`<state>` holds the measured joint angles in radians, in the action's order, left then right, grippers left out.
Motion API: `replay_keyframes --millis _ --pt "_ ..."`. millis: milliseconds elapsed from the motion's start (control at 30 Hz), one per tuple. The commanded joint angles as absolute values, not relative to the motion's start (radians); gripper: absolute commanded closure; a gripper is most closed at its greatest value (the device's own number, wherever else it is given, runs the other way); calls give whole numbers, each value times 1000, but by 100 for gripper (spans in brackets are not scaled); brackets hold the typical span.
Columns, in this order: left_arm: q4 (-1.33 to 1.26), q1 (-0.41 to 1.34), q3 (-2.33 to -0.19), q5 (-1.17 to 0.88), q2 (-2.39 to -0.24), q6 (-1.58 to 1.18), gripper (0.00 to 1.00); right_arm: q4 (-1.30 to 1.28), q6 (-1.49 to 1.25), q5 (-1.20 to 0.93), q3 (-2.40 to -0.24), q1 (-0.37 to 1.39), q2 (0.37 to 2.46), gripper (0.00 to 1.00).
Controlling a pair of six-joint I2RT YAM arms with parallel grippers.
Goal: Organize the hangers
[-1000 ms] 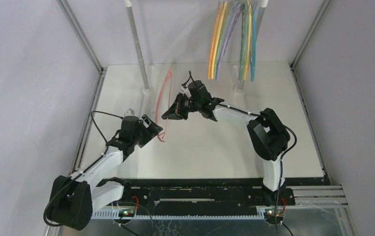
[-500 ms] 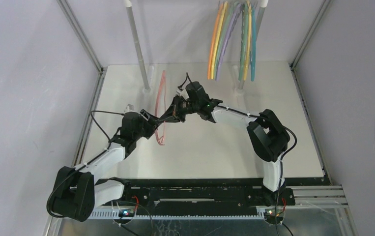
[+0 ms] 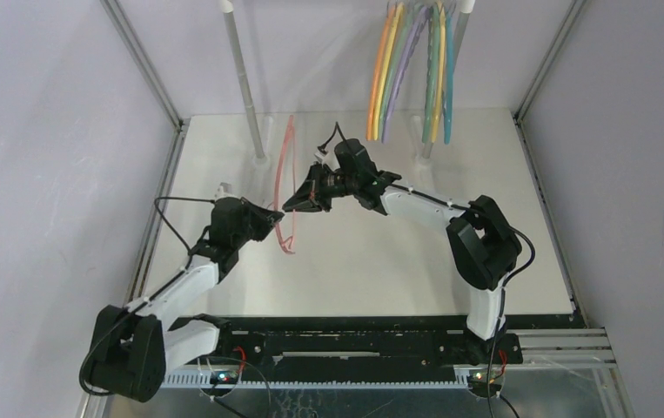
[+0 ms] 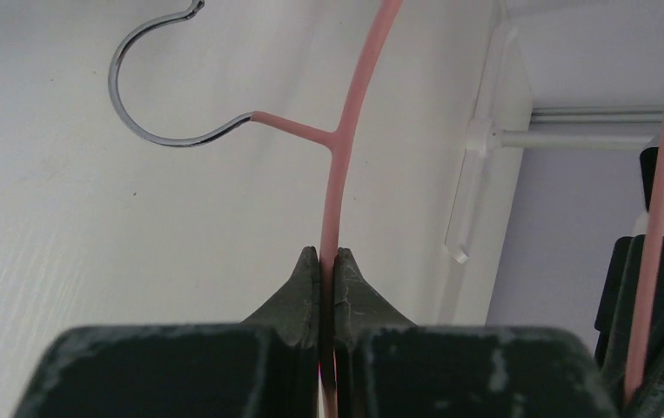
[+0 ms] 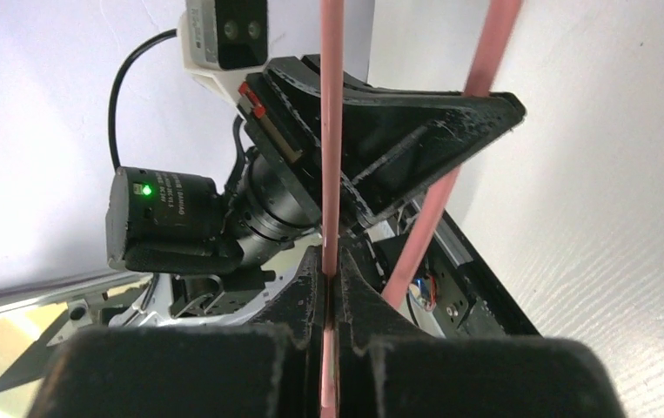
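You are holding the pink hanger [image 3: 287, 165] over the counter's [image 3: 380, 261] left part, left gripper [image 4: 327, 261] clamped on its curved arm and right gripper [image 5: 332, 270] on its thin bar. Before carrying it toward the far hangers [image 3: 406, 70], you should be releasing one gripper, so nothing is twisting.

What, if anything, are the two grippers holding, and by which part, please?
Both hold the pink hanger: the left gripper pinches its curved arm just beside the hook stem, the right gripper pinches its other bar.
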<state>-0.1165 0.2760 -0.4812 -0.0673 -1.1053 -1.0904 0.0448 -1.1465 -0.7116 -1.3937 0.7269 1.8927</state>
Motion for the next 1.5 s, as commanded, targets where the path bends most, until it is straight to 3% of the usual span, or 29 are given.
replay_keyframes --millis 0,300,400,533,733,900,967,1267,1367,1467 --pt "-84 279 -578 -78 -984 -1071 100 -14 -1053 -715 -1382 725 1845 100" --pt "63 277 -741 -69 -886 -1021 100 -145 -935 -686 -1394 714 1868 100" --pt "57 277 -801 -78 -905 -1018 100 -303 -835 -655 -1465 727 1890 99" --pt "46 279 -900 -121 -945 -1011 100 -434 -733 -593 -1527 746 1899 80" --pt "29 281 -1006 -159 -981 -1001 100 -474 -688 -545 -1527 753 1876 69" --pt "135 282 -1077 -143 -1006 -907 100 -585 -606 -389 -1576 769 1821 39" --pt "196 285 -1099 -122 -1013 -835 100 -622 -570 -294 -1584 774 1780 32" --pt "386 288 -1093 -23 -1040 -541 100 -645 -479 -97 -1550 791 1580 28" --pt "427 290 -1092 27 -1062 -478 100 -652 -434 -52 -1562 821 1522 15" --pt "449 293 -1097 69 -1082 -433 100 -675 -405 -21 -1569 844 1467 12"
